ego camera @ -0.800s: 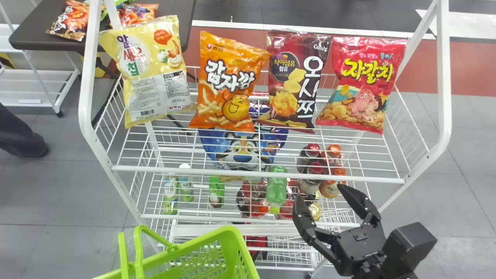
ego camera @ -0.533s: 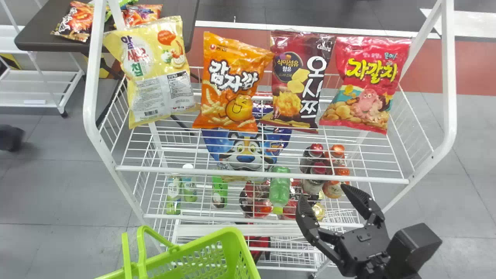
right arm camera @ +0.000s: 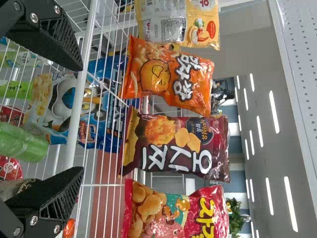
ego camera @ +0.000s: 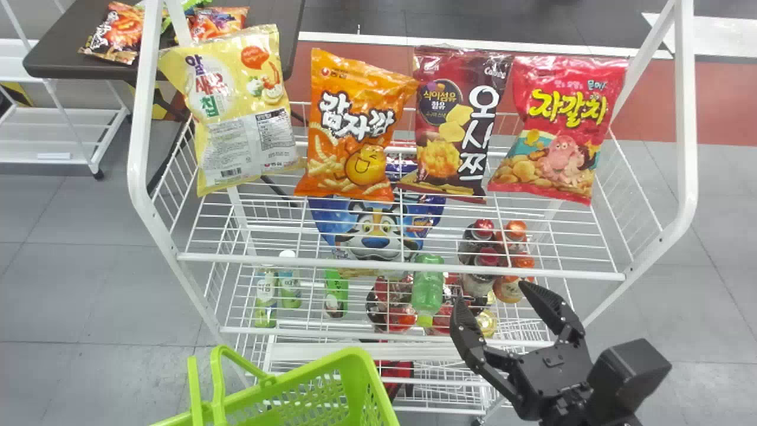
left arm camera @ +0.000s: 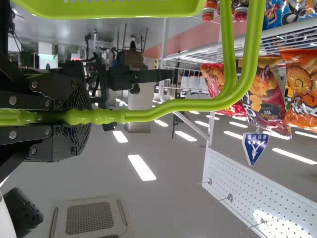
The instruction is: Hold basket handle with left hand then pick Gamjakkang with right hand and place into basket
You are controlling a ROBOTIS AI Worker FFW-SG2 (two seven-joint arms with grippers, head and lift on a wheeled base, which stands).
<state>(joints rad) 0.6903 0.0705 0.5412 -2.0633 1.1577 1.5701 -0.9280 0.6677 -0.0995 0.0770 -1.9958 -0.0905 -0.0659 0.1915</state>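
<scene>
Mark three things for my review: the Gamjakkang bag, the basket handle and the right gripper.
Gamjakkang bag [ego camera: 355,127]: head view, middle of its printed front.
Basket handle [left arm camera: 198,104]: left wrist view, on its green bar.
Right gripper [ego camera: 491,292]: head view, midway between its fingertips.

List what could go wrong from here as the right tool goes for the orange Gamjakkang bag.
The open right tool may clip the front rail, which lies between it and the bags. The maroon bag stands close beside the orange bag, so a wide grasp might catch or topple it. The left tool grips only the thin handle, so the basket could swing when the bag drops in.
</scene>
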